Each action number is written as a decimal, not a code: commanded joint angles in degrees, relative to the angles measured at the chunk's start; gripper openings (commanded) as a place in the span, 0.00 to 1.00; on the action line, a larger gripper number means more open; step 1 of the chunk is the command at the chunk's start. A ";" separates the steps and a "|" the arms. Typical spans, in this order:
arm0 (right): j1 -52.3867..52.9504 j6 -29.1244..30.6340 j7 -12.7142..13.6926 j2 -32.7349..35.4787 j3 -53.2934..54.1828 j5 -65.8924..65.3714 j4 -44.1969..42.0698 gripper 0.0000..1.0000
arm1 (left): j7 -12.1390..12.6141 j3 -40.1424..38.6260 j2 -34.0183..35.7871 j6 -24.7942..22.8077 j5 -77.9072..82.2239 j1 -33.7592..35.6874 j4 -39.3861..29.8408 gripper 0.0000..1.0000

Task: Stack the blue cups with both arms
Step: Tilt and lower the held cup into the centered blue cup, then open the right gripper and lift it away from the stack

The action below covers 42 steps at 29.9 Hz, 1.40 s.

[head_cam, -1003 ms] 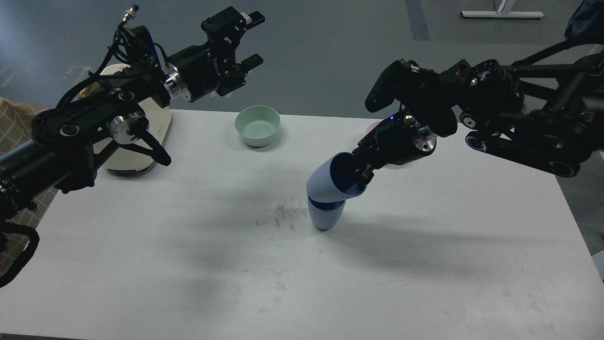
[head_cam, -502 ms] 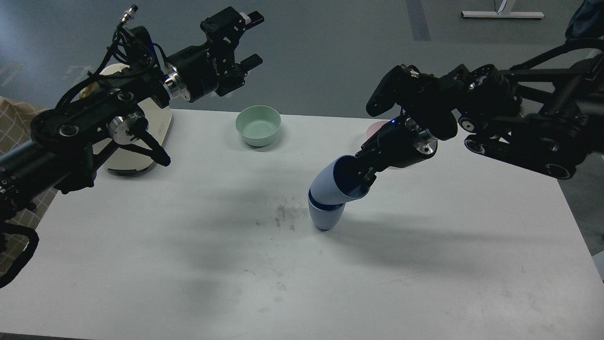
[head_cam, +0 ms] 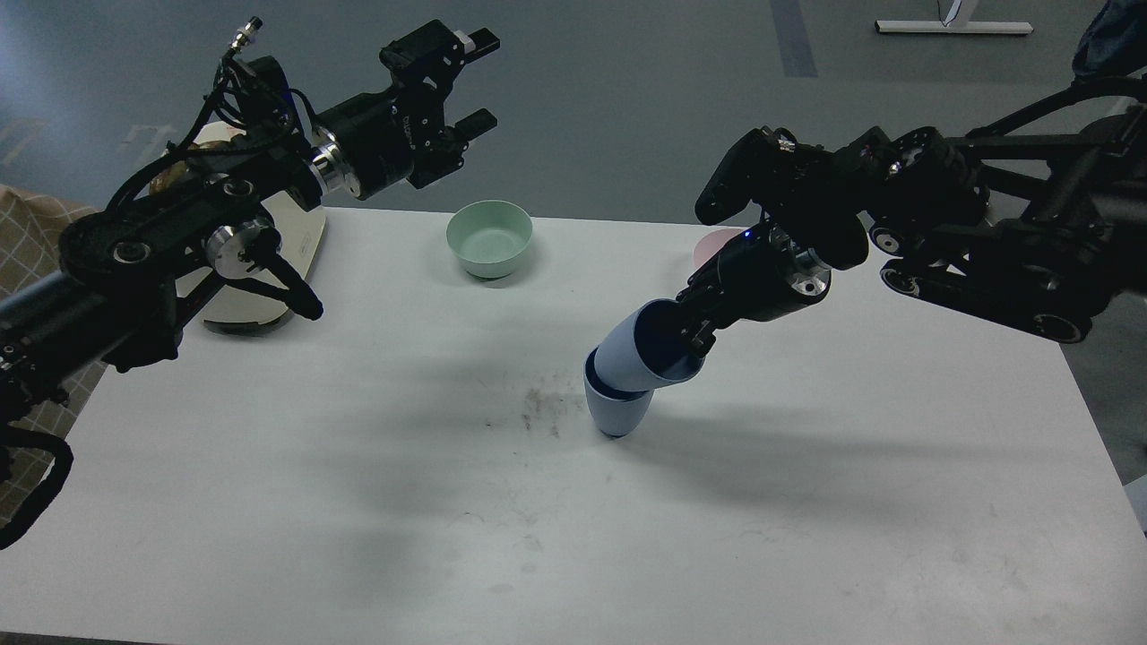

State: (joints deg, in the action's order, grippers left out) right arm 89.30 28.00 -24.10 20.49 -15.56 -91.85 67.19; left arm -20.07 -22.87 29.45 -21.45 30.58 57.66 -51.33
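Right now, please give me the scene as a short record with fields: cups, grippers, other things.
upper cup: tilted, base partly inside the lower cup, rim gripped by the right gripper
lower cup: upright on the white table
left gripper: open, empty, raised beyond the table's far edge
green bowl: near the table's far edge, apart from the cups
pink bowl: mostly hidden behind the right arm
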 commanded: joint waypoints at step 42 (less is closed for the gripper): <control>-3.85 0.00 0.20 18.71 38.14 20.36 -26.39 1.00 | -0.32 -5.33 -0.18 6.84 -0.09 -0.09 1.22 0.98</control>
State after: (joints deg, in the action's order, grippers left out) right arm 87.02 28.00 -23.89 39.33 20.25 -76.69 46.68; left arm -20.74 -25.73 29.50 -18.27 30.50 57.65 -51.04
